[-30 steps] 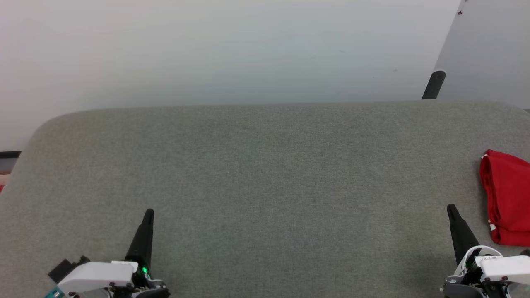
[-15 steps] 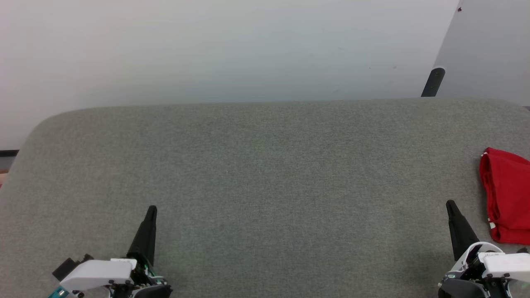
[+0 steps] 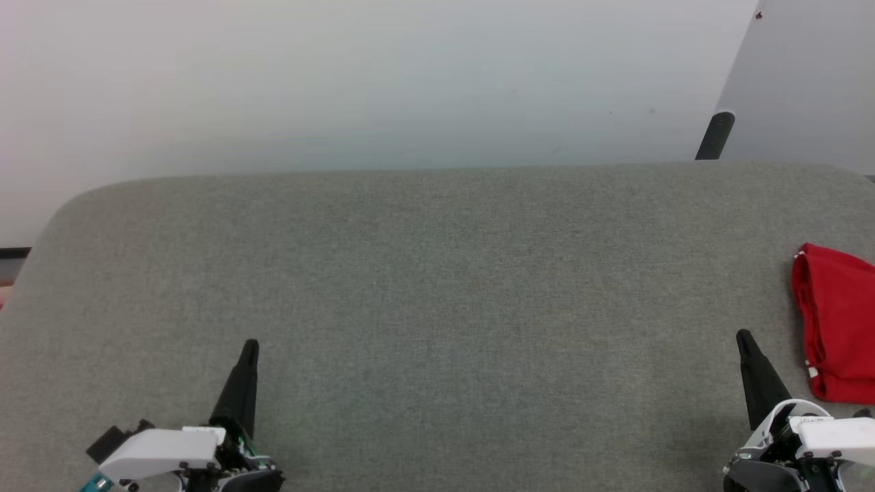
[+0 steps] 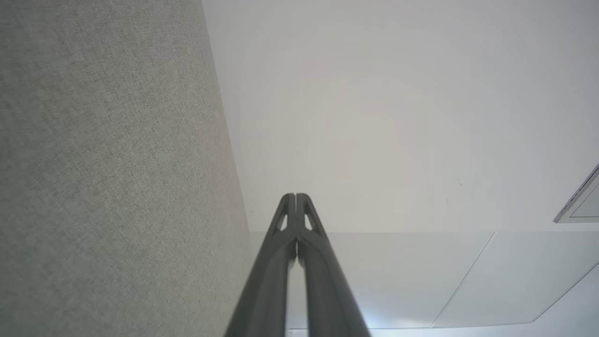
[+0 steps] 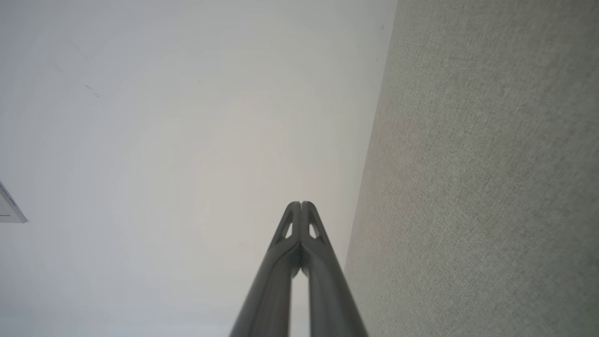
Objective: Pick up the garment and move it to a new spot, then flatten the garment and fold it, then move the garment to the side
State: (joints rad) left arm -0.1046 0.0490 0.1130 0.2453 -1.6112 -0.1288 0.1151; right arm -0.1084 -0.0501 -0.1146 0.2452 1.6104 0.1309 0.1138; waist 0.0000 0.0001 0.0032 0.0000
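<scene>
Head view: the garment (image 3: 837,321) lies folded at the surface's (image 3: 437,287) right edge, beside the right tool (image 3: 742,337); the move aside looks done. Left wrist view: left tool (image 4: 295,196) closed, empty. Right wrist view: likewise closed; next, probably just stay clear.

Head camera looking forward and down over grey tabletop (image 3: 437,273) toward pale wall (image 3: 342,82). Both wrist cameras sitting low, close to tabletop, rolled sideways, facing same wall. All sharing tabletop's far edge.

Bright, soft, even light. The pale wall (image 3: 342,82) washes out at the upper left of the frame; shadows on the grey bench (image 3: 437,273) are faint. Wrist views look slightly soft.
</scene>
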